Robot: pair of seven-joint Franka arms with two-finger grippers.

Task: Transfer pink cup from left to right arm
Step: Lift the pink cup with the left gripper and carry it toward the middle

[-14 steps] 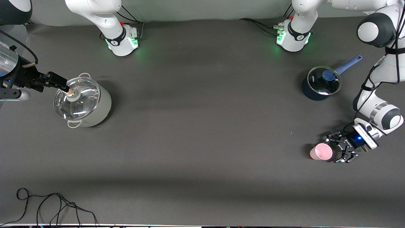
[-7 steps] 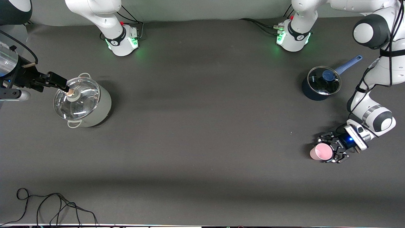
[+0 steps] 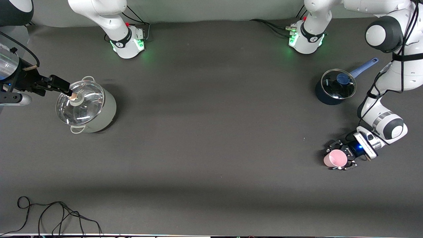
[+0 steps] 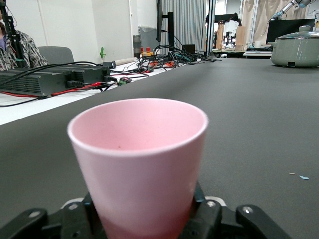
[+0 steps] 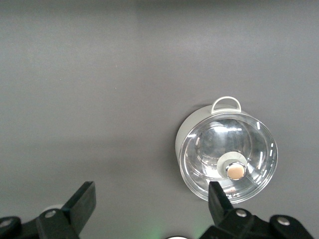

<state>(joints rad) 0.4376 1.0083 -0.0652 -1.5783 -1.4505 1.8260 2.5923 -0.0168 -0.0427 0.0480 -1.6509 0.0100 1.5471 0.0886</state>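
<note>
On my feed the pink cup (image 3: 335, 158) stands upright on the dark table (image 3: 211, 138) at the left arm's end, nearer the front camera than the blue saucepan (image 3: 334, 86). The left gripper (image 3: 340, 158) is down at table level with its black fingers (image 4: 209, 219) around the cup's lower wall on either side, still closing and not yet clenched on the cup. In the left wrist view the cup (image 4: 139, 164) fills the middle of the picture, rim up and open, its base seated between the finger links (the inside looks bare, apart from a tiny speck I cannot identify).

The saucepan wears a glass lid with a blue knob (image 3: 342, 78), and its blue handle (image 3: 364, 66) points toward the left arm's end of the table.

At the right arm's end, the right gripper (image 3: 62, 87) waits in the air over the edge of the grey pot (image 3: 86, 105), its fingers spread wide and holding nothing. From the right wrist camera I look straight down on that pot (image 5: 227, 157): a glass lid with a tan knob (image 5: 235, 171), and one loop handle (image 5: 227, 103) showing.

A loose black cable (image 3: 49, 215) lies near the table's front edge at the right arm's end.
</note>
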